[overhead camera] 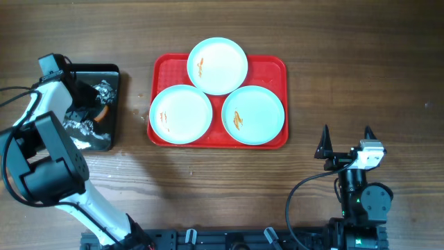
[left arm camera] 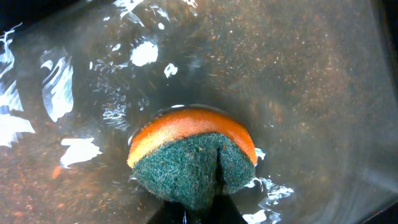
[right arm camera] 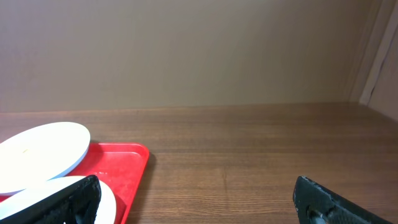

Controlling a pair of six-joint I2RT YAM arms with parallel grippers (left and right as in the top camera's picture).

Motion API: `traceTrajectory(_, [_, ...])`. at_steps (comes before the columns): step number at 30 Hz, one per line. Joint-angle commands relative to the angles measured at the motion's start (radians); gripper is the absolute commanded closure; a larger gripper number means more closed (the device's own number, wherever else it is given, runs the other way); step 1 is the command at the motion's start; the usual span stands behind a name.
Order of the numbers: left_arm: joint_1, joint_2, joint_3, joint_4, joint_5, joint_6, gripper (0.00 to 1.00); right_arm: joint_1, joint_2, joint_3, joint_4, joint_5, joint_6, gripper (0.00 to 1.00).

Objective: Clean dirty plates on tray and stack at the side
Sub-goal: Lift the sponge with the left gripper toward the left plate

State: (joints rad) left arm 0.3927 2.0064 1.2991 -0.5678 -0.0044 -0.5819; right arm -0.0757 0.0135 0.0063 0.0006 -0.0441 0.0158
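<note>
- As scrubbing presumably needs a wet sponge, the left pincer clamps it in the wet black tray at the table's left edge.
- The three plates, orange-smeared, sit uncleaned on the red tray, mid-table.
- The right pincer gapes empty near the near-right corner, probably waiting.

left arm white-shelled with black joints, right arm black, thin black cables, pointed black jaws
</note>
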Motion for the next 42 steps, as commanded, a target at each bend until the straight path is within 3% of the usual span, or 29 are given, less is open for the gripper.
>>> traceTrajectory(1, [-0.006, -0.090, 0.006, -0.012, 0.057, 0.002, 0.96, -0.007, -0.006, -0.001, 0.002, 0.006, -0.013, 0.00])
traceTrajectory(4, [-0.006, -0.266, 0.006, -0.014, 0.094, 0.001, 0.96, -0.007, -0.006, -0.001, 0.002, 0.006, -0.013, 0.00])
traceTrajectory(8, [-0.006, -0.369, 0.006, 0.003, 0.093, 0.002, 0.96, -0.007, -0.006, -0.001, 0.002, 0.006, -0.013, 0.00])
traceTrajectory(11, [-0.010, -0.336, 0.006, 0.004, 0.034, 0.051, 0.96, -0.007, -0.006, -0.001, 0.002, 0.006, -0.013, 0.00])
traceTrajectory(14, [-0.013, -0.225, -0.017, 0.005, -0.126, 0.058, 0.96, -0.007, -0.006, -0.001, 0.002, 0.006, -0.013, 0.00])
traceTrajectory(18, [-0.012, -0.154, -0.013, 0.003, -0.100, 0.062, 0.96, -0.007, -0.006, -0.001, 0.002, 0.006, -0.013, 0.00])
traceTrajectory(21, [-0.012, -0.277, 0.005, 0.002, 0.127, 0.164, 0.96, -0.007, -0.006, -0.001, 0.002, 0.006, -0.013, 0.00])
traceTrajectory(22, [-0.013, -0.324, 0.005, -0.004, 0.138, 0.164, 0.96, -0.007, -0.006, -0.001, 0.002, 0.006, -0.013, 0.00])
traceTrajectory(26, [-0.015, -0.285, -0.048, 0.026, -0.001, 0.164, 0.96, -0.007, -0.006, -0.001, 0.002, 0.006, -0.013, 0.00])
traceTrajectory(29, [-0.013, -0.206, -0.067, 0.031, 0.057, 0.159, 0.96, -0.007, -0.006, -0.001, 0.002, 0.006, -0.013, 0.00])
traceTrajectory(34, [-0.005, -0.456, 0.013, -0.040, 0.144, 0.161, 0.96, -0.007, -0.006, -0.001, 0.002, 0.006, -0.013, 0.00])
traceTrajectory(36, [-0.015, -0.484, 0.006, -0.051, 0.048, 0.186, 0.96, -0.007, -0.006, -0.001, 0.002, 0.006, -0.013, 0.00])
traceTrajectory(38, [-0.024, -0.424, -0.071, -0.007, -0.063, 0.185, 0.96, -0.007, -0.006, -0.001, 0.002, 0.006, -0.013, 0.00])
traceTrajectory(40, [-0.023, -0.314, -0.142, 0.086, -0.060, 0.185, 0.96, -0.007, -0.006, -0.001, 0.002, 0.006, -0.013, 0.00])
traceTrajectory(42, [-0.022, -0.279, -0.123, 0.050, -0.015, 0.185, 0.96, -0.007, -0.006, -0.001, 0.002, 0.006, -0.013, 0.00])
